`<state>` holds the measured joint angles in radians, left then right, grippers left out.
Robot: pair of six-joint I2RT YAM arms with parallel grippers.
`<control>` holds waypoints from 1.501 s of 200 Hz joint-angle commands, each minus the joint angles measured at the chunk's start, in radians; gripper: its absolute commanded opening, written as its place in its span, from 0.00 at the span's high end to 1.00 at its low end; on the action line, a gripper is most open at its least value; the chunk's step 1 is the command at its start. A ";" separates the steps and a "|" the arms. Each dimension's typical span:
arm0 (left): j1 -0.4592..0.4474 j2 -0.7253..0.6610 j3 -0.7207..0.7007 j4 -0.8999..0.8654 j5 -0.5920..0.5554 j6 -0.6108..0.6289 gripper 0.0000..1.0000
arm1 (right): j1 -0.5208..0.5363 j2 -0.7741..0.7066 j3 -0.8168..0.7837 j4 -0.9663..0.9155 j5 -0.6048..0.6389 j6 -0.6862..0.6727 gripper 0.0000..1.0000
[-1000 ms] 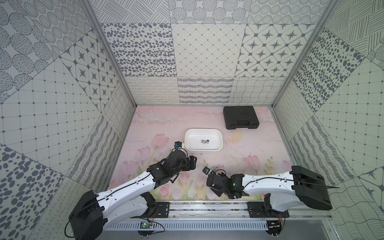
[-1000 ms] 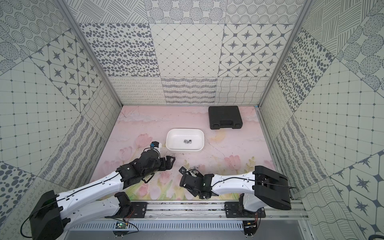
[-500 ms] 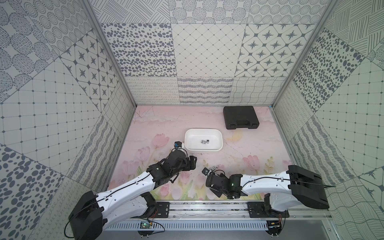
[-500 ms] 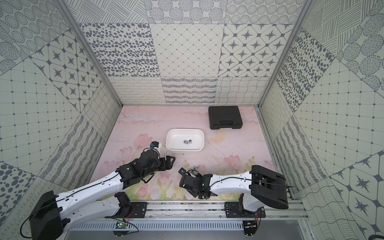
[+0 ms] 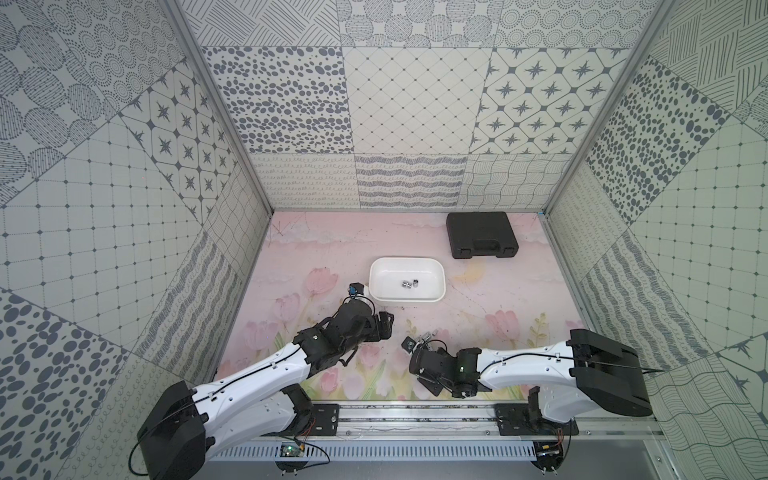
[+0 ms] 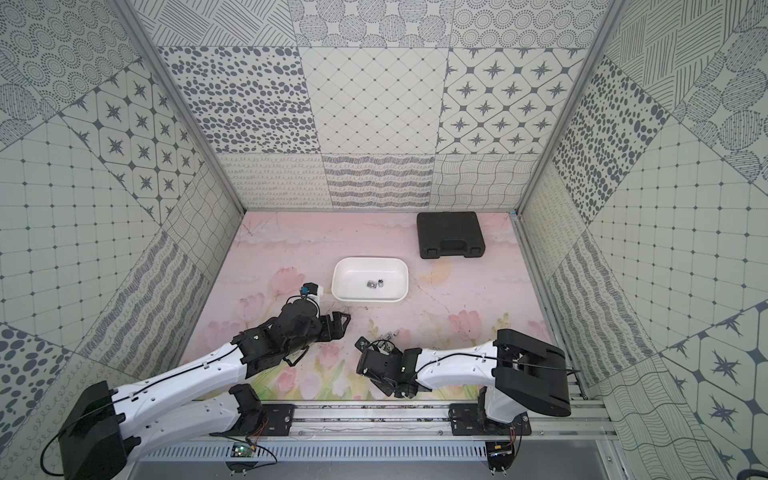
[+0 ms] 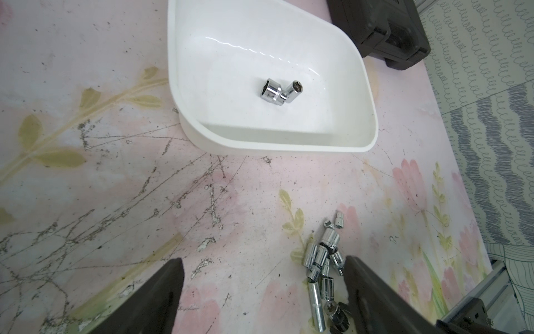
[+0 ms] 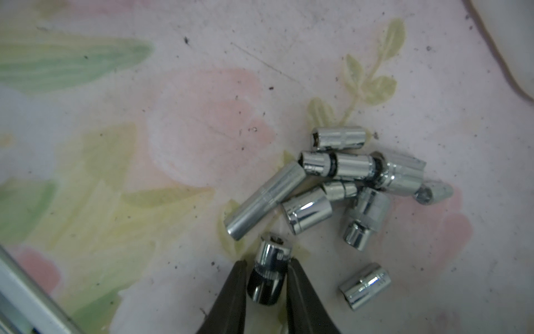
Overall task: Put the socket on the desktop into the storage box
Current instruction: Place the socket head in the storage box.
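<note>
The white storage box (image 5: 407,261) (image 6: 370,261) stands mid-table with two chrome sockets (image 5: 409,284) (image 7: 273,92) lying in it. A pile of several chrome sockets (image 5: 428,336) (image 8: 346,179) lies on the desktop near the front. My right gripper (image 5: 417,347) (image 8: 267,261) is low at the pile's edge. It is shut on one short socket (image 8: 270,269), with a finger pressed to each side. My left gripper (image 5: 386,326) (image 7: 263,260) hovers open in front of the box's near left corner with nothing between its fingers; the pile (image 7: 322,260) sits by one finger.
A closed black moulded case (image 5: 482,235) (image 6: 451,235) lies at the back right beyond the box. Patterned walls close in the table on three sides. The arms' mounting rail (image 5: 415,419) runs along the front edge.
The right gripper's jaws have narrowed onto the short socket at the pile's edge. The left arm has not moved.
</note>
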<state>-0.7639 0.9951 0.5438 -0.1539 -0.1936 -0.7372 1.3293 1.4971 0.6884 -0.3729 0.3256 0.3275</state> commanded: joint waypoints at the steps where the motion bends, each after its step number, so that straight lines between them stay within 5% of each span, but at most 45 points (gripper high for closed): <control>1: 0.000 0.000 0.013 0.000 -0.003 -0.008 0.09 | 0.004 0.027 0.023 0.022 -0.011 -0.003 0.75; 58: 0.000 -0.005 0.014 -0.005 -0.006 -0.008 0.09 | 0.005 -0.024 0.008 0.019 -0.017 -0.001 0.83; 116: 0.000 -0.030 0.002 0.003 -0.023 -0.009 0.09 | 0.005 -0.327 -0.079 0.057 0.027 0.012 0.88; 150: -0.001 -0.040 -0.005 0.010 -0.028 -0.009 0.09 | -0.025 -0.430 0.026 0.062 0.068 -0.018 0.89; 225: -0.002 -0.006 0.001 0.023 0.015 -0.004 0.09 | -0.554 -0.003 0.373 0.077 -0.234 0.031 0.89; 270: -0.002 0.053 0.039 0.002 0.084 0.008 0.10 | -0.629 0.221 0.507 0.073 -0.244 0.030 0.88; 300: -0.003 0.052 0.041 0.001 0.084 -0.005 0.10 | -0.647 0.252 0.518 0.064 -0.261 0.047 0.76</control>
<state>-0.7643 1.0393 0.5674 -0.1501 -0.1471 -0.7368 0.6899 1.7527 1.1709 -0.3222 0.0925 0.3538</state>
